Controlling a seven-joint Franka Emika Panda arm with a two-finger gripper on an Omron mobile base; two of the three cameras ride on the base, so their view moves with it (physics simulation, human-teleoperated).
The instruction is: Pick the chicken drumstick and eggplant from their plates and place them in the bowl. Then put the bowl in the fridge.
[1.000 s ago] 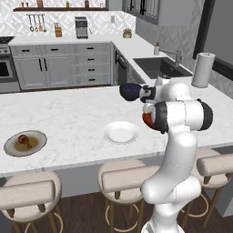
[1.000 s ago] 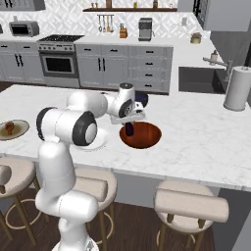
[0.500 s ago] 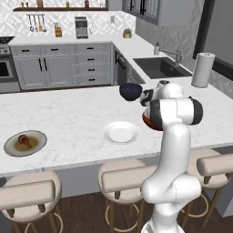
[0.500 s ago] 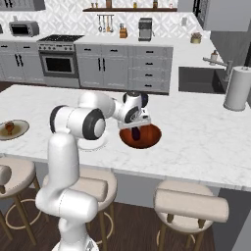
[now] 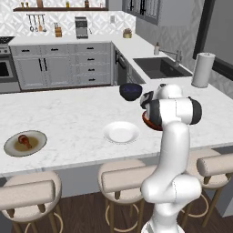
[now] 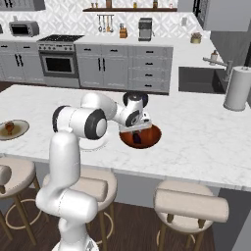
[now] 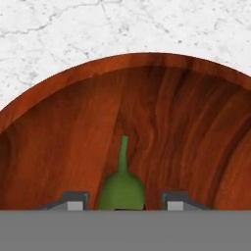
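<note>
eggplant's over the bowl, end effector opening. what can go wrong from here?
1. The eggplant sits between the end effector's fingertips, inside the bowl. If it sticks to a fingertip, lifting away may drag it back out.
2. The end effector is low in the bowl; a sideways retreat might clip the rim and shove it.
3. The drumstick waits on the far plate, a long reach across the counter.

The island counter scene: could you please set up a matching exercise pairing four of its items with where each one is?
Items:
1. chicken drumstick
2. eggplant
3. white plate
4. paper towel roll

Places:
A. inside the red-brown bowl
B. standing beside the sink
C. on the grey-green plate
D. bare, mid-counter

Pairs: 1-C, 2-A, 3-D, 4-B
</note>
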